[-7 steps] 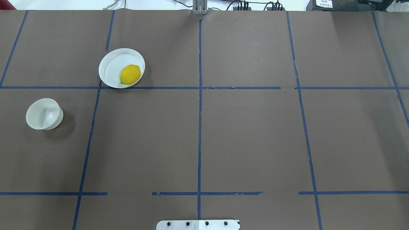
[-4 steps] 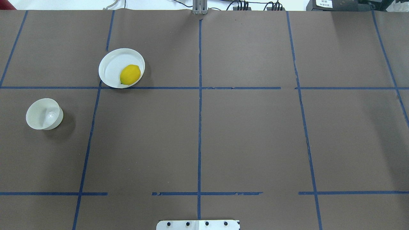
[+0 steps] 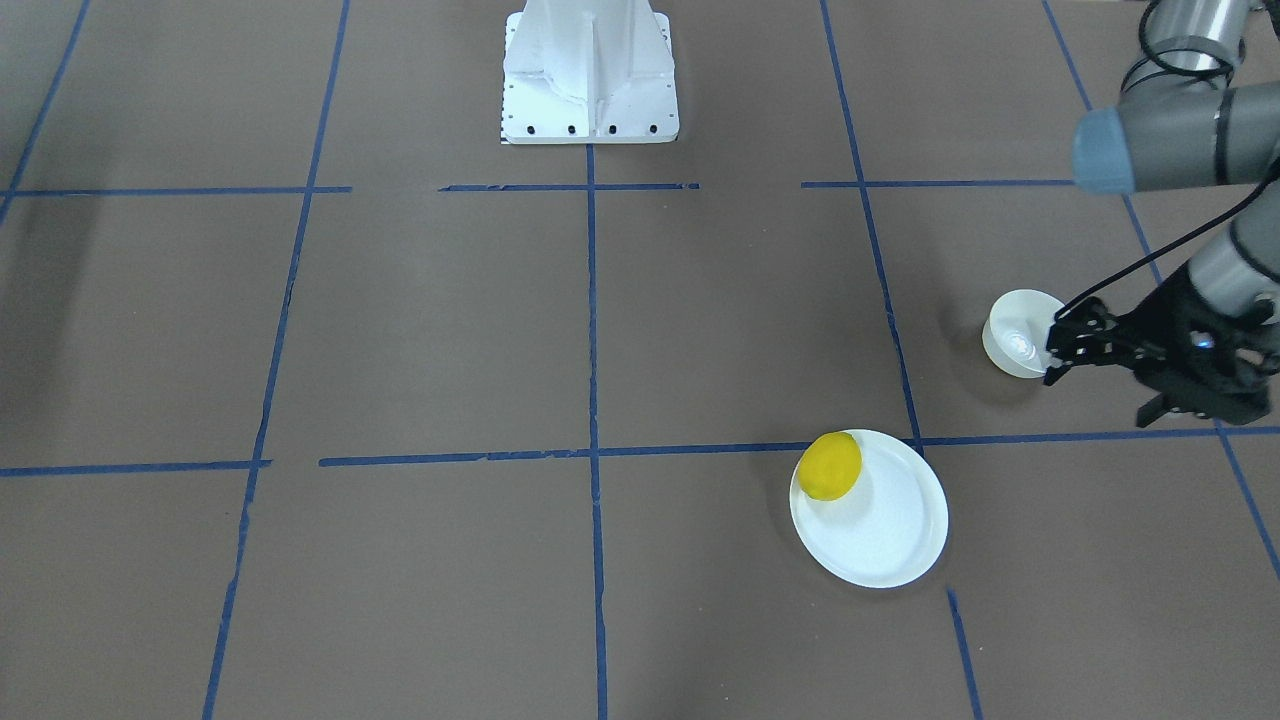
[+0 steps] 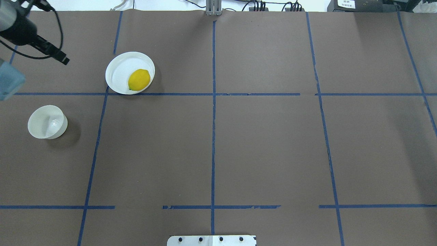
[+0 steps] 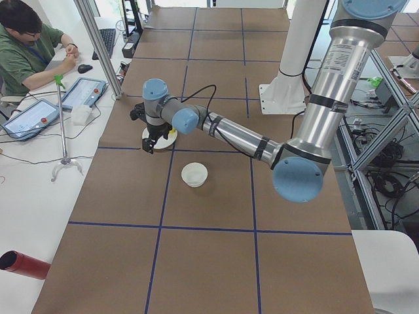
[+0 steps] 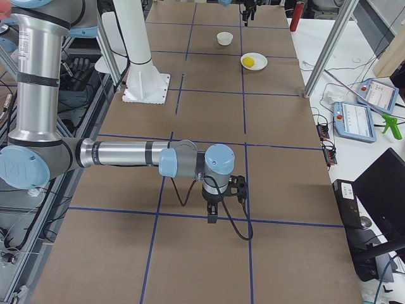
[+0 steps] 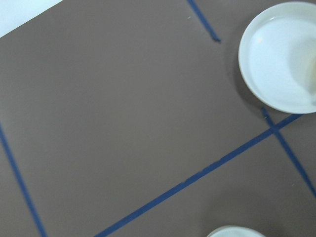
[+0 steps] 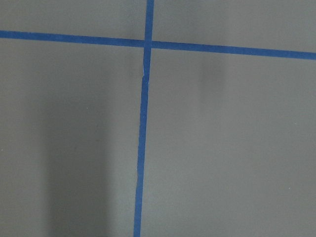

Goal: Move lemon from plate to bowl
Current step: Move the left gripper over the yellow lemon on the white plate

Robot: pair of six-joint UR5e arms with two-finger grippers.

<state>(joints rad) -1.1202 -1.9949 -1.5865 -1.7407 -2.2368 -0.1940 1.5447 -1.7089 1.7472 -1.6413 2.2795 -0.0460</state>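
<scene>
Lemon [image 4: 139,79], bright yellow and oval, lies on white plate [image 4: 117,73].

Left gripper [image 3: 1052,352] hovers, fingers [image 3: 1085,325] apart; right arm [image 6: 126,154] held raised.

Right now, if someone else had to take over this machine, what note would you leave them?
Left gripper: open, empty, raised above the table near the plate and bowl.
Right gripper: over the table far from both; open.
Lemon: lies on the plate, close to its rim. The bowl is empty and stands apart from the plate.
Done: nothing yet.
Left: grasp the lemon, carry it across, release it in the bowl.
</scene>
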